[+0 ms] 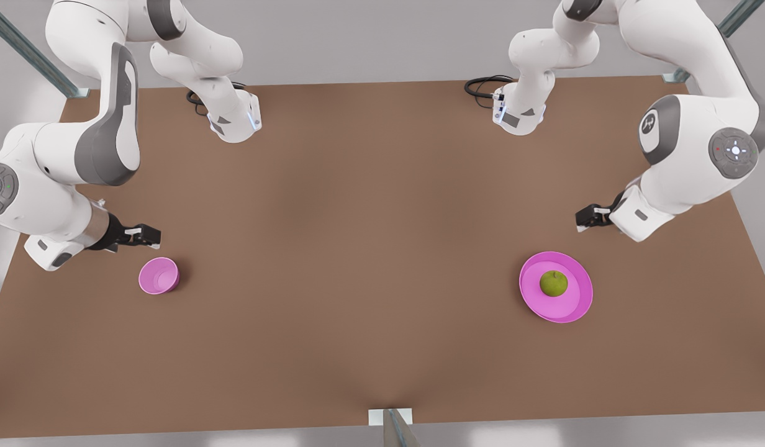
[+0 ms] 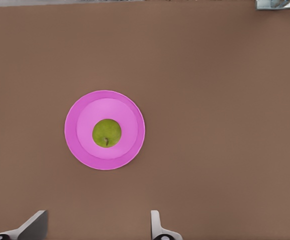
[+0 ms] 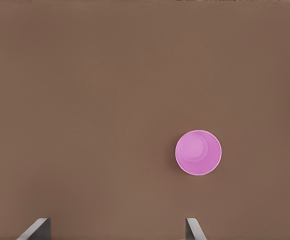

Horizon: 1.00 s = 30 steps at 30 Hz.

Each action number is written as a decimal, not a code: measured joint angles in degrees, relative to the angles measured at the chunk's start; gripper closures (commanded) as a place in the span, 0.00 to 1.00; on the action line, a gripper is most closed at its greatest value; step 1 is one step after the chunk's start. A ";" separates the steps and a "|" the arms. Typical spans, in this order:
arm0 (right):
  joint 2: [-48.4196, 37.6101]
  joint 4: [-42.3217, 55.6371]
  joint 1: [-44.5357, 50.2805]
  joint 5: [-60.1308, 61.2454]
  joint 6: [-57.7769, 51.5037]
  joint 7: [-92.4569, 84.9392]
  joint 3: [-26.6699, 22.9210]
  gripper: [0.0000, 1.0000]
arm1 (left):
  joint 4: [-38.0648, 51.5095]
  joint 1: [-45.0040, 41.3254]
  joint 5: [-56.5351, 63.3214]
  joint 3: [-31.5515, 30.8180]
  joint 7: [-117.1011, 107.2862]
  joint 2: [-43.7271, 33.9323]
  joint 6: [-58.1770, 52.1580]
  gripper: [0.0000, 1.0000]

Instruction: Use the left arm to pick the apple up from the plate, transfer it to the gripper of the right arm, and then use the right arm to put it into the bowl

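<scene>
I see the apple [image 1: 553, 283] sitting in the middle of the plate [image 1: 575, 304], out toward four o'clock on the brown table [image 1: 357, 248] in the front view. My left gripper [image 1: 586, 218] hangs above the table at about one o'clock from the plate, apart from it, fingers [image 2: 157, 227] spread wide and empty. The bowl [image 1: 159, 275] stands upright near eight o'clock on the table, well apart from the plate. My right gripper [image 1: 148, 235] waits just at eleven o'clock of the bowl, its fingers [image 3: 192, 229] also wide apart, holding nothing.
</scene>
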 measured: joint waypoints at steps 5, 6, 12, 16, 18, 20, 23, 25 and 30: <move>0.00 0.00 0.00 0.01 0.40 -0.76 0.00 0.00 | -17.24 -0.30 -0.12 0.14 -0.70 0.62 9.65 0.00; 0.00 0.00 0.00 0.01 0.44 -0.89 0.00 0.00 | -21.63 -0.30 -0.38 0.61 -1.08 1.90 13.85 0.00; 0.00 0.01 0.00 0.01 0.62 -1.53 0.00 0.00 | -28.95 1.83 -1.16 1.97 -2.77 10.39 32.91 0.00; 0.00 0.01 0.00 0.01 0.67 -1.85 0.00 0.00 | -30.99 3.24 -1.18 2.03 -3.07 12.68 38.84 0.00; 0.00 0.00 0.00 0.01 0.68 -1.99 0.00 0.00 | -31.56 3.62 -1.14 2.03 -2.98 13.99 40.77 0.00; 0.00 0.00 0.00 0.01 0.69 -2.11 0.00 0.00 | -31.67 3.66 -1.05 2.05 -2.85 14.97 42.36 0.00; 0.00 0.00 0.00 0.01 0.70 -2.27 0.00 0.00 | -31.46 3.38 -0.99 2.03 -2.67 16.47 44.62 0.00; 0.00 0.00 0.00 0.01 0.71 -2.36 0.00 0.00 | -31.27 3.34 -0.97 2.03 -2.57 17.22 46.02 0.00; 0.00 0.00 0.00 0.01 0.72 -2.55 0.00 0.00 | -29.47 3.25 -0.95 2.03 -2.34 18.35 48.17 0.00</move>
